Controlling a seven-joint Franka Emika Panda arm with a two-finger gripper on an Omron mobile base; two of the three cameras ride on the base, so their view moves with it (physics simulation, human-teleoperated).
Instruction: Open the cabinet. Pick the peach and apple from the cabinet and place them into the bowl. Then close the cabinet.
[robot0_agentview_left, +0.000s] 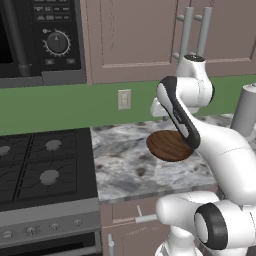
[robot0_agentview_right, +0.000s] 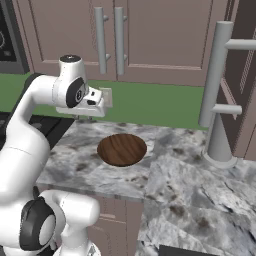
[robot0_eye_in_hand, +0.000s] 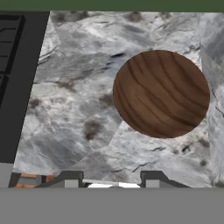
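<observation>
Cabinet (robot0_agentview_right: 150, 40) doors hang shut on the wall above the green backsplash, the two long grey bar handles (robot0_agentview_right: 109, 42) standing side by side at the meeting edges. No fruit can be seen; the doors hide the inside.

On the marbled bench (robot0_agentview_right: 185, 185) below sits the bowl (robot0_agentview_right: 122, 149), wide, shallow, dark wood, with nothing in it. It stands toward the back of the bench, well apart from the stove (robot0_agentview_left: 40, 170) that borders the bench's left edge.

The end effector (robot0_eye_in_hand: 111, 180) hangs above the bench, pointing down, between the bowl and the stove edge and nearer the front than the bowl; in the hand view the bowl lies up and to the right of the finger tips (robot0_eye_in_hand: 70, 179). The tips stand apart with bare bench between them, holding nothing and touching nothing.

A grey paper-towel-style post (robot0_agentview_right: 217, 90) rises from the bench near its right back corner.
</observation>
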